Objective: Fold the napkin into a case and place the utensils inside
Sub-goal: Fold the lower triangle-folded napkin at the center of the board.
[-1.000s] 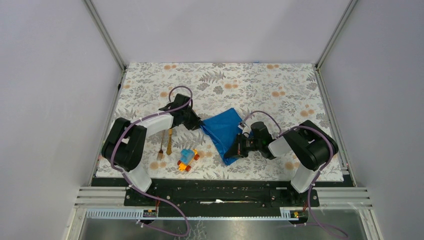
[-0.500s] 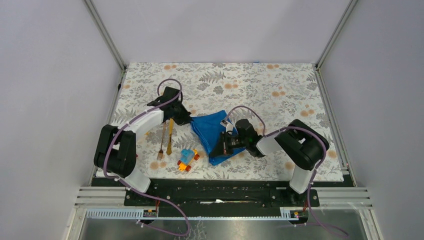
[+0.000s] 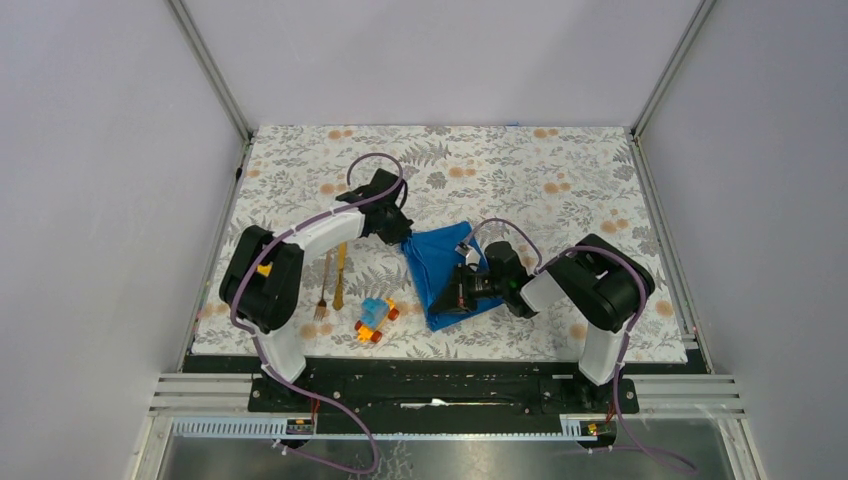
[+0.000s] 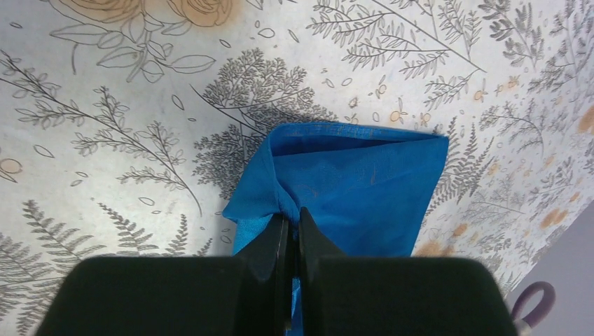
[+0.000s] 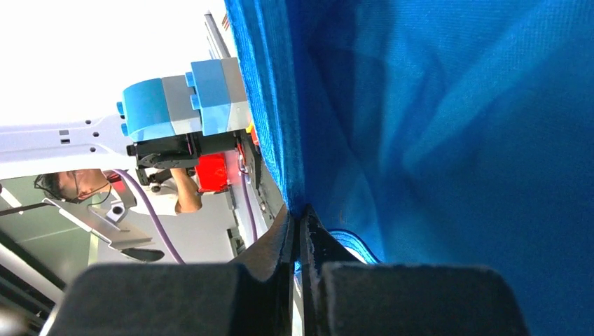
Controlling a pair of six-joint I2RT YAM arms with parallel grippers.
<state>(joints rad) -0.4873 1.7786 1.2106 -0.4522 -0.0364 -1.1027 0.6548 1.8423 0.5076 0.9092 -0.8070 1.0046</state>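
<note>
The bright blue napkin [image 3: 447, 270] lies folded in the middle of the table, held between both arms. My left gripper [image 3: 403, 237] is shut on its far left corner; in the left wrist view the napkin [image 4: 350, 185] bunches where my left gripper [image 4: 293, 218] pinches it. My right gripper [image 3: 450, 300] is shut on the near edge, and in the right wrist view the napkin [image 5: 448, 126] fills the picture above my right gripper [image 5: 300, 213]. The golden-orange fork [image 3: 323, 290] and knife [image 3: 340, 276] lie side by side to the left.
A small blue-and-orange toy car [image 3: 375, 319] sits near the front edge, between the utensils and the napkin; it also shows in the right wrist view as a toy car [image 5: 185, 98]. The floral tablecloth [image 3: 520, 170] covers the table, walled on three sides.
The left gripper has closed on the napkin's corner and swung left, then back right and farther away. The right gripper, shut throughout, has carried the near edge leftward, straightening the napkin.
</note>
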